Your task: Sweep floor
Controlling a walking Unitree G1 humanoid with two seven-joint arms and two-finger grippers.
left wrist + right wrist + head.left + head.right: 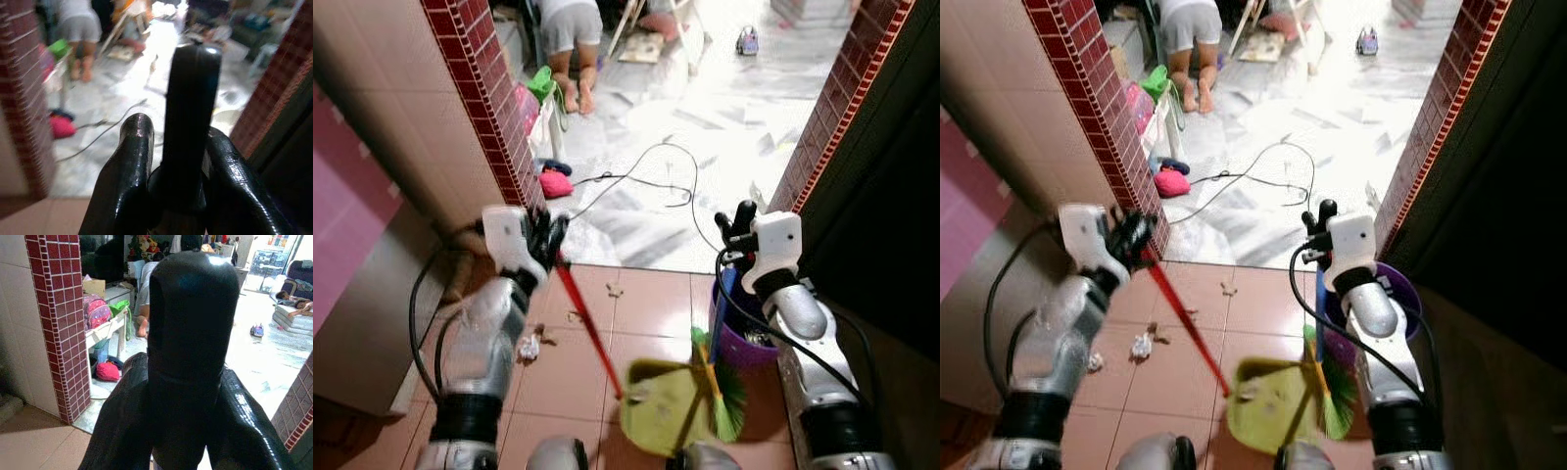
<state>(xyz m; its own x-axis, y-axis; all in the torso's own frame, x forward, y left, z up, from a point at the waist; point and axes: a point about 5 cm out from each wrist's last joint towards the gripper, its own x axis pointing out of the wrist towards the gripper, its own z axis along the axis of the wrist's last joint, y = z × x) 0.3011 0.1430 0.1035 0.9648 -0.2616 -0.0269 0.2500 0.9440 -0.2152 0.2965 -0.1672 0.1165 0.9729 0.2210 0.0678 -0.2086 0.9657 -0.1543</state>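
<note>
**Dustpan and Broom Held Over Terracotta Floor**

The left gripper (pixel 548 238) was seen pinched on the top of a long red handle (pixel 588 328), which slanted down to a yellow-green plastic dustpan (pixel 658 409) resting low over the terracotta-tiled floor (pixel 651 304). In the left wrist view, the three black fingers (pixel 124 181) were closed together. The right gripper (pixel 734 227) was closed around the top of a blue-handled broom (pixel 721 294); its green bristle head (pixel 728 397) was placed just beside the dustpan's right edge, touching or nearly touching it. In the right wrist view, two fingers (pixel 247 431) were seen on either side of the black third finger.

A crumpled white scrap of litter (pixel 529 346) was noted on the tiles near the left arm, with smaller brown bits (pixel 615 291) lying further ahead. A purple plastic bucket (pixel 744 343) was set against the dark wall beneath the right arm. A red-tiled pillar edge (pixel 494 98) was seen on the left, and a white marbled floor (pixel 705 137) beyond the doorway, crossed by a black cable (pixel 646 181). A pink cloth bundle (pixel 555 183) lay by the pillar. A person (pixel 570 39) was crouched in the far room.
</note>
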